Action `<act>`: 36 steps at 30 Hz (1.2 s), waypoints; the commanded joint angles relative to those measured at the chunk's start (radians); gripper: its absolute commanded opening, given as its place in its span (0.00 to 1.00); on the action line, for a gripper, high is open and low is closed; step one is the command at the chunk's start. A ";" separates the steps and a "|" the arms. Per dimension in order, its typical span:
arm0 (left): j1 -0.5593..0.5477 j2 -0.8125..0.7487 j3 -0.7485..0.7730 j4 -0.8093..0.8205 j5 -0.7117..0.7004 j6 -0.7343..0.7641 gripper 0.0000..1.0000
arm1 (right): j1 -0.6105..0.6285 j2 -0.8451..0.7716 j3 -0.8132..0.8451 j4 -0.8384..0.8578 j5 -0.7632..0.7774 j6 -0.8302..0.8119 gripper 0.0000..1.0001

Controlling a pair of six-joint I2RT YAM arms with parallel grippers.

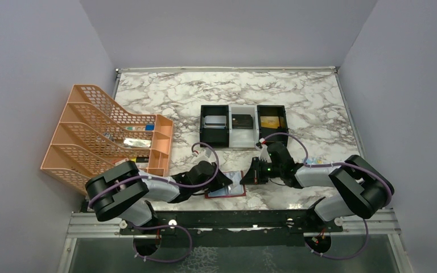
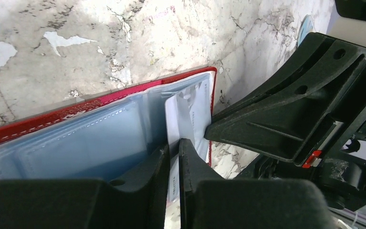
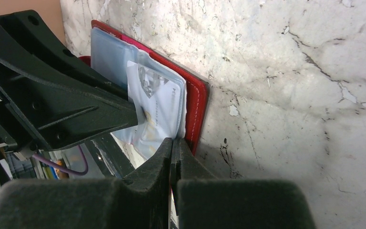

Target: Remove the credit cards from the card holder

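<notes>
The dark-red card holder [image 1: 231,192] lies open on the marble between the two arms, its pale blue panels [image 2: 76,143] facing up. A silvery-white credit card [image 2: 187,112] sticks part way out of the right panel. My left gripper [image 2: 173,145] is closing on that card's near end. My right gripper [image 3: 172,142] is shut on the holder's red-bordered edge [image 3: 198,102], its tip right beside the card [image 3: 157,105]. In the top view the left gripper [image 1: 225,181] and the right gripper [image 1: 250,173] meet over the holder.
A black-and-white three-compartment tray [image 1: 230,138] stands behind the holder, with a silvery card [image 1: 214,122], a black card [image 1: 242,120] and a gold card [image 1: 269,121] in it. An orange mesh file rack [image 1: 108,136] fills the left side. A clear light-blue packet [image 1: 313,161] lies by the right arm.
</notes>
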 commanded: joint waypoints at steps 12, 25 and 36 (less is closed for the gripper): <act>-0.017 -0.094 -0.064 -0.012 -0.031 0.016 0.00 | 0.022 -0.029 -0.014 -0.128 0.107 -0.034 0.01; -0.017 -0.150 -0.066 -0.100 -0.038 0.039 0.00 | 0.021 -0.097 0.007 -0.210 0.151 -0.049 0.01; -0.017 -0.160 -0.024 -0.200 -0.045 0.078 0.00 | 0.022 -0.215 0.077 -0.347 0.168 -0.103 0.28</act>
